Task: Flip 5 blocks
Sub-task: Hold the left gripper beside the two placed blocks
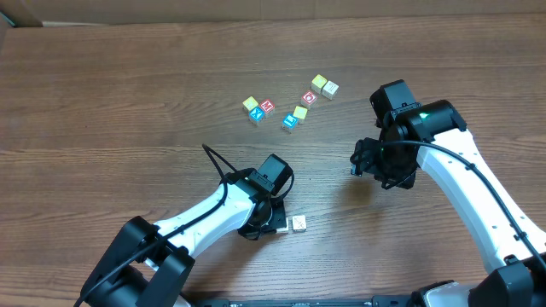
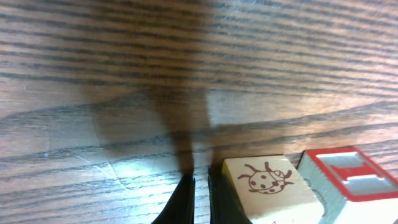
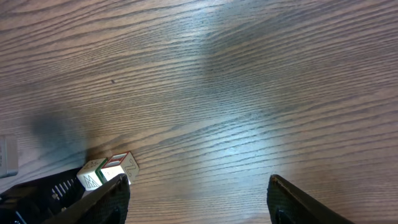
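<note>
Blocks [image 1: 290,121] sit mostly in a loose cluster on the far middle of the counter [image 1: 102,102], well apart from both arms. Two more lie on the near side by my left arm [image 1: 205,215]: a ladybird block [image 2: 264,182] and a red-framed block [image 2: 348,182], touching or nearly touching each other. That pair is my worry. The left jaws stand down at the counter just beside the ladybird block, not around it. Any sideways sweep from here would likely shove it into its neighbour and skid both along the wood instead of rolling one over. The cubes are so small and so close together that a grab could catch two at once, or pinch a corner and shoot one away. I also can't tell from these faces which cubes already count as flipped, so I might turn one back. The left jaws are clenched together with nothing between them, the nearer finger at or almost at the ladybird block's side. The right jaws, out on my right arm [image 1: 461,170], hang spread wide over bare wood, gripping nothing and touching nothing.
</note>
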